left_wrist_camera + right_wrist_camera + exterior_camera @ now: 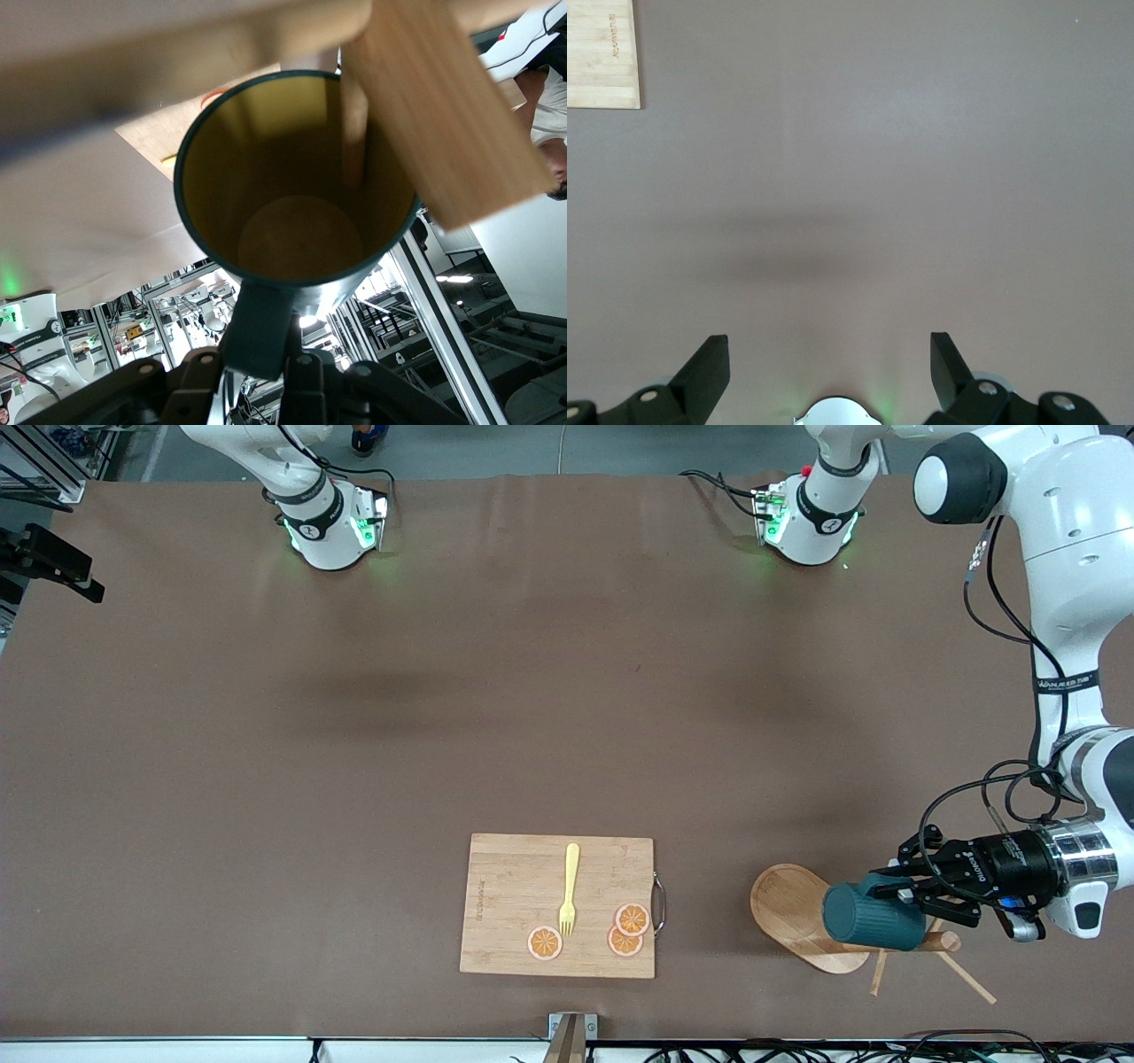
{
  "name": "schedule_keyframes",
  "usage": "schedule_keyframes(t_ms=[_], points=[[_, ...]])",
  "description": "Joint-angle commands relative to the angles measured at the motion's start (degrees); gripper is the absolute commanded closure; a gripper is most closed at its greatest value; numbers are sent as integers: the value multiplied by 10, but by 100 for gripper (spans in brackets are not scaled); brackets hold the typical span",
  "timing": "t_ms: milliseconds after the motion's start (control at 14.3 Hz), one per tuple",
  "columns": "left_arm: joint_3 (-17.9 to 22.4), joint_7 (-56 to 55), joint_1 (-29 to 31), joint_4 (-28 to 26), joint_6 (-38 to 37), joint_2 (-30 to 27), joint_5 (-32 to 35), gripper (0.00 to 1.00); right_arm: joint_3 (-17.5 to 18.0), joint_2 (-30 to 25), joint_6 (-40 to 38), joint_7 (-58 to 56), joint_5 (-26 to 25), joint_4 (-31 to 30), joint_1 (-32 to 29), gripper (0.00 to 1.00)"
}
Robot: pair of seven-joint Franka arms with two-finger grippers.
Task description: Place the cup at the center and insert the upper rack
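While the right arm waits high over bare table with the right gripper (828, 367) spread wide, the left gripper (921, 890) is clamped on the handle of the dark teal cup (873, 917), holding it on its side over the wooden mug tree (802, 917). That rack sits at about four o'clock on the table, toward the left arm's end, with its thin pegs (966, 976) jutting toward five o'clock. The cutting board (514, 903) at six o'clock carries a yellow fork (569, 887) and three orange slices (633, 919).
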Motion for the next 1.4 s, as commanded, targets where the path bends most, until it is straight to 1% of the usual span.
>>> schedule_keyframes(t_ms=[0, 70, 279, 349, 419, 489, 559, 628, 768, 838, 978, 1047, 1187, 1327], points=[[0, 7, 7, 10, -17, 10, -6, 99, 0, -15, 3, -5, -4, -15, 2, 0], [0, 12, 12, 10, -18, 13, -6, 98, 0, -15, 3, -5, -4, -15, 2, 0], [0, 31, 14, 10, -21, 19, -5, 92, 0, -15, 3, -5, -4, -15, 2, 0], [0, 31, 14, 10, -21, 20, -5, 88, 0, -15, 3, -5, -4, -15, 2, 0], [0, 31, 13, 10, -21, 22, -6, 73, 0, -15, 3, -6, -4, -15, 2, 0], [0, 31, 12, 10, -21, 22, -6, 45, 0, -15, 3, -5, -4, -15, 2, 0], [0, 30, 7, 10, -21, 21, -5, 10, 0, -15, 3, -5, -4, -15, 2, 0], [0, 29, 5, 10, -21, 18, -5, 0, 0, -15, 3, -6, -4, -15, 2, 0], [1, 26, -7, 11, -21, 8, -1, 0, 0, -15, 3, -6, -4, -15, 2, 0], [0, 24, -13, 12, -21, -4, 26, 0, 0, -15, 3, -5, -4, -15, 2, 0], [-1, 19, -34, 13, -21, -49, 107, 0, 0, -15, 3, -5, -4, -15, 2, 0], [-3, 18, -39, 13, -21, -75, 161, 0, 0, -15, 2, -6, -4, -15, 2, 0], [-9, 19, -67, 11, -31, -150, 288, 0, 0, -15, 3, -5, -4, -15, 2, 0], [-19, 33, -95, 10, -84, -208, 436, 0, 0, -15, 3, -6, -4, -15, 2, 0]])
